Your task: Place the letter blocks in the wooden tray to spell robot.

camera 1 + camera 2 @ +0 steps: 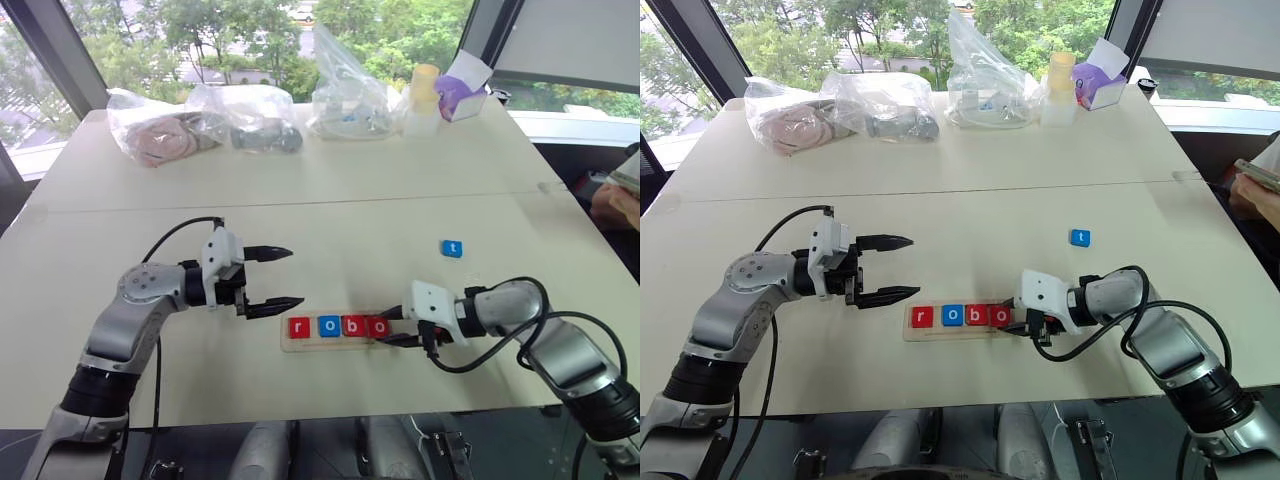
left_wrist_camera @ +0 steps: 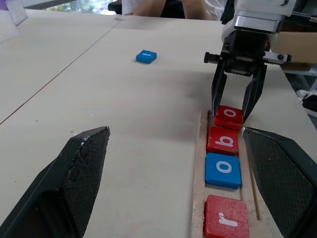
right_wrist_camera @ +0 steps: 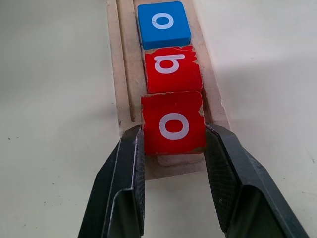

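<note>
We see our right gripper (image 3: pixel 173 148) pinching the red o block (image 3: pixel 173 121) in the wooden tray (image 1: pixel 292 343), after r, o, b. Our left gripper (image 1: pixel 285 278) hangs spread. The blue t block (image 1: pixel 452 248) lies apart.

My right gripper (image 3: pixel 173 144) clamps the red o block (image 3: pixel 173 122) in the wooden tray (image 3: pixel 121 64), touching the red b block (image 3: pixel 171 68) beside a blue o block (image 3: pixel 163 24).
</note>
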You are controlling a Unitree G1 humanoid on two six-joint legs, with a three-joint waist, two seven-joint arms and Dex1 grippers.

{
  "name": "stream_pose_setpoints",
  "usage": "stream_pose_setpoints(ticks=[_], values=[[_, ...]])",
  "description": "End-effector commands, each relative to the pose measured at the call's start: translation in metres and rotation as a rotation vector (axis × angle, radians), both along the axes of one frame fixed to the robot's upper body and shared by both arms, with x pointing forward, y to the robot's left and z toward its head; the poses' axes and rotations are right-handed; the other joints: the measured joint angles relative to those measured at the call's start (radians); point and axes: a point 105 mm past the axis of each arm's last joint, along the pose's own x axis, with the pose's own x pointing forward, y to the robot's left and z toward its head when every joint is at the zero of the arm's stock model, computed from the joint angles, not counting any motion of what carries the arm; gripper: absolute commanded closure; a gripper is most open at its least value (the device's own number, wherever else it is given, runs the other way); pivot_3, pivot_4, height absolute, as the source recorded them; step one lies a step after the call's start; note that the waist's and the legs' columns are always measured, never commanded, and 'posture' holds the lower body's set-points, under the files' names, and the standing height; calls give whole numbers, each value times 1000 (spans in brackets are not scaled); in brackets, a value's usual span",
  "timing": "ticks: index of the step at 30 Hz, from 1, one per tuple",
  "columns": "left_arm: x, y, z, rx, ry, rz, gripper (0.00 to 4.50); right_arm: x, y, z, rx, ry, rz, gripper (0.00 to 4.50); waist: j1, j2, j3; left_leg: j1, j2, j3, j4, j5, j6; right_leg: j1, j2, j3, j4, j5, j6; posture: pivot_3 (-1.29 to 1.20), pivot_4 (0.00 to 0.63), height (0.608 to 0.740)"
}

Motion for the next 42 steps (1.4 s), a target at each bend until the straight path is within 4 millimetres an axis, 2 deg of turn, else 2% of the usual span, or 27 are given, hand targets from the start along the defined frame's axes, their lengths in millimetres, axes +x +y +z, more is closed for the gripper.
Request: stream_pose_setpoints(ticks=[1, 3, 4, 7, 8, 9, 14, 22, 34, 42], values=[[-2, 2, 10, -5, -44, 3, 0, 2, 2, 4, -2, -27, 17, 3381, 0, 0, 0, 0, 0, 0, 0, 0, 0, 0, 0, 0, 0, 0, 0, 0, 150, 740], [-1, 2, 10, -6, -45, 3, 0, 5, 4, 7, 10, -45, 10, 3381, 0, 0, 0, 0, 0, 0, 0, 0, 0, 0, 0, 0, 0, 0, 0, 0, 150, 740], [-1, 2, 10, -6, -45, 4, 0, 6, 5, 8, 14, -49, 7, 2305, -1, 0, 0, 0, 0, 0, 0, 0, 0, 0, 0, 0, 0, 0, 0, 0, 150, 740], [-1, 2, 10, -6, -44, 3, 0, 7, 6, 9, 15, -50, 12, 864, 0, 0, 0, 0, 0, 0, 0, 0, 0, 0, 0, 0, 0, 0, 0, 0, 150, 740], [-1, 2, 10, -6, -44, 3, 0, 7, 6, 9, 16, -50, 13, 255, 0, 0, 0, 0, 0, 0, 0, 0, 0, 0, 0, 0, 0, 0, 0, 0, 150, 740], [-1, 2, 10, -6, -45, 3, 0, 6, 6, 8, 11, -44, 16, 66, 0, 0, 0, 0, 0, 0, 0, 0, 0, 0, 0, 0, 0, 0, 0, 0, 150, 740], [-1, 2, 10, -7, -45, 3, 0, 6, 5, 10, 12, -45, 13, 66, 0, 0, 0, 0, 0, 0, 0, 0, 0, 0, 0, 0, 0, 0, 0, 0, 150, 740], [-6, -9, 4, -30, 14, -51, 0, 14, -11, 36, 69, -80, -123, 66, 1, 0, 0, 0, 0, 0, 0, 0, 0, 0, 0, 0, 0, 0, 0, 0, 150, 740], [17, -12, 10, -9, 32, -132, 0, 9, -32, 37, 95, -147, -350, 66, 12, 0, 0, 0, 0, 0, 0, 0, 0, 0, 2, 0, 0, 0, 0, 0, 150, 740], [16, -17, 12, -27, 7, -125, 0, 29, -45, 43, 100, -307, -484, 66, 17, 0, 0, 0, 0, 0, 0, 0, 0, 0, 2, 0, 0, 0, 0, 0, 150, 740]])
